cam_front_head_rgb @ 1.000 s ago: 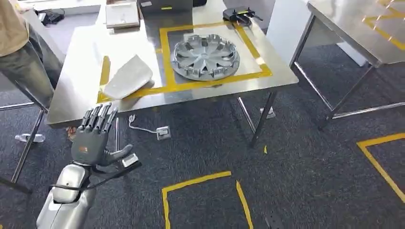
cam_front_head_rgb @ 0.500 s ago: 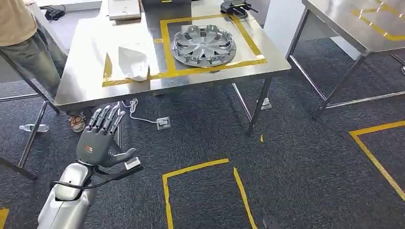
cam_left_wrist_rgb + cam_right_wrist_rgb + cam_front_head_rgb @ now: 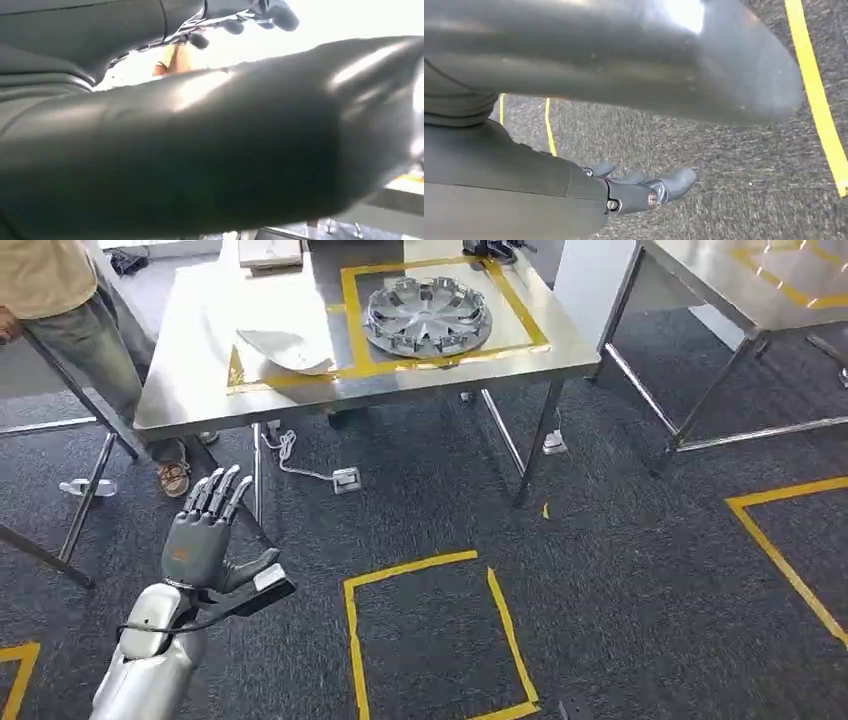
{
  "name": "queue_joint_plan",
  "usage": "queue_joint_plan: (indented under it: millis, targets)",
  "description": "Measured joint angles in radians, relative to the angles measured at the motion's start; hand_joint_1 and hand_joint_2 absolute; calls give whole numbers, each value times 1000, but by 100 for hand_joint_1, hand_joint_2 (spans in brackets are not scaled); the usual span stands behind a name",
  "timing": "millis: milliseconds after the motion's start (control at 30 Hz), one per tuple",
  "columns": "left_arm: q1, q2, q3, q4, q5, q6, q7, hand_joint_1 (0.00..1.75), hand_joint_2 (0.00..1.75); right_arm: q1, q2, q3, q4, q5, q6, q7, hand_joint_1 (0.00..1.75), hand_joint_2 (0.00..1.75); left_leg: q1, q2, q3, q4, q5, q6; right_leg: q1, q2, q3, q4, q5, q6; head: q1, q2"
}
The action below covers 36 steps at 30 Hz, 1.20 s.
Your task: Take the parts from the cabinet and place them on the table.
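1. Table [image 3: 190,390]: steel top, well ahead of the left hand's fingertips. Its near edge runs across the view beyond the fingers, and its legs come down to the carpet on either side.
2. Carpet floor [image 3: 620,570]: dark, marked with yellow tape lines. The widest open room lies to the thumb side of the left hand, across the taped square [image 3: 430,640].
3. Person [image 3: 70,300]: standing at the table's near-left corner, beyond the fingers and to their outer side. Judged the main collision concern on that flank.
4. Wheel cover [image 3: 428,316]: silver, lying flat inside the yellow taped frame on the table, well beyond the fingertips. One task part judged already delivered.
5. Pale curved panel [image 3: 288,350]: lying on the table beside the wheel cover, nearer the fingers' line, resting partly over the tape.
6. Left hand [image 3: 205,540]: raised, fingers straight and spread upward, thumb out to the side, holding nothing.
7. Right hand [image 3: 644,190]: seen in its wrist view hanging over the carpet, fingers loosely extended, nothing in them.
8. Socket box and cable [image 3: 345,480]: on the floor under the table's near edge, ahead of the fingers; a trip point.
9. Judgement: both hands being empty, the step in hand is travel toward the cabinet for another part. Best done through the open carpet, well off the table legs, the cable and the person.
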Motion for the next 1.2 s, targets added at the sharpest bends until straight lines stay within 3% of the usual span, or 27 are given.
queue_joint_plan:
  millis: [67, 100, 167, 200, 233, 267, 300, 367, 400, 467, 500, 533, 600, 633, 667, 767, 933, 1200]
  targets:
    - [0, -5, 5, 8, 0, 0, -1, 0, 0, 3, 0, -4, 0, -1, 0, 1, 0, 0, 2, 3, -4, -8, 20, 20, 0, 2, -4, -2, 10, 14, 0, 0]
    - [-3, -8, 6, 11, 0, 0, -1, 0, 0, 3, 0, -7, 0, -1, 0, 1, 0, 0, 5, 6, -9, -9, 27, 25, -4, 6, -15, 22, -17, 19, 1, 0]
    - [-7, -11, 9, 20, 6, 0, 0, 0, 0, 4, 0, -10, 0, -1, 0, 1, 0, 0, 5, 5, -28, -6, 43, 33, -5, 7, -75, 167, -123, 27, 5, 0]
    - [-6, -11, 12, 25, 15, 0, -3, 0, 175, 4, 0, -11, 0, -6, 0, 1, 0, 0, 4, 5, -41, -2, 50, 33, -4, 9, -107, 255, -165, 29, 5, 0]
    - [-3, -12, 16, 30, 23, 0, -3, 0, 175, 4, 0, -14, 0, -8, 1, 1, 0, 0, 4, 5, -51, 2, 54, 32, -4, 9, -118, 301, -181, 30, 5, 0]
    - [1, -12, 20, 35, 26, 0, -3, 0, 175, 5, 0, -18, 0, -14, 4, 2, 0, 175, 4, 5, -61, 7, 58, 30, -4, 9, -108, 302, -175, 30, 5, 0]
    - [4, -12, 23, 39, 34, 0, -2, 0, 175, 6, -1, -22, 0, -17, 7, 2, 0, 175, 5, 5, -69, 13, 60, 28, -5, 9, -73, 257, -154, 28, 5, 0]
    - [2, -12, 26, 54, 47, 0, 7, 0, 175, 6, -1, -31, 0, -22, 12, 3, 0, 175, 6, 5, -80, 25, 62, 24, -6, 9, 45, 84, -95, 23, 5, 0]
    - [0, -12, 27, 64, 49, 0, 24, 0, 175, 4, -1, -35, 0, -21, 12, 3, 0, 175, 4, 6, -86, 30, 62, 17, -5, 10, 72, 31, -115, 17, 5, 0]
    - [5, -10, 30, 84, 57, -5, 62, 0, 175, 13, -2, -30, 0, -23, 10, 8, 0, 175, -1, 5, -88, 32, 61, 6, -4, 11, 71, 28, -102, 7, 3, 0]
    - [13, -10, 31, 95, 74, -19, 78, 0, 175, 19, -2, -21, 0, -32, 9, 12, 0, 175, -4, 5, -94, 32, 53, 25, -4, 9, 72, 25, -100, 9, 3, 0]
    - [25, -10, 31, 105, 95, -34, 89, 0, 175, 25, -6, -12, 0, -44, 8, 15, 0, 175, -4, 5, -93, 30, 57, 33, -3, 9, 72, 25, -99, 7, 3, 0]
    - [49, -9, 31, 125, 147, -64, 107, 0, 175, 31, -13, 8, -5, -70, 8, 16, 0, 175, -4, 5, -92, 23, 63, 23, -2, 10, 69, 25, -96, 0, 3, 0]
    - [60, -8, 31, 134, 169, -78, 115, 0, 0, 34, -16, 19, -7, -82, 7, 18, 0, 175, -4, 5, -92, 20, 66, 20, -2, 10, 67, 25, -95, -2, 3, 0]
    - [71, -9, 31, 142, 193, -90, 124, 0, 0, 37, -19, 29, -10, -93, 6, 20, 0, 0, -3, 5, -92, 18, 69, 15, -2, 10, 66, 25, -95, -3, 3, 0]
    - [108, -8, 32, 167, 274, -137, 149, 0, 0, 49, -30, 70, -21, -134, 3, 24, 0, 0, -3, 4, -92, 14, 76, 3, -1, 8, 65, 26, -94, -7, 3, 0]
    - [173, -8, 32, 204, 401, -210, 187, 0, 0, 67, -51, 138, -42, -198, -3, 35, 0, 0, -3, 4, -93, 13, 77, -4, -1, 8, 64, 26, -94, -8, 3, 0]
    - [273, -8, 32, 256, 606, -329, 250, 0, 0, 100, -81, 262, -79, -303, -6, 48, 0, 0, -3, 4, -94, 17, 75, -2, -2, 8, 64, 25, -94, -7, 3, 0]
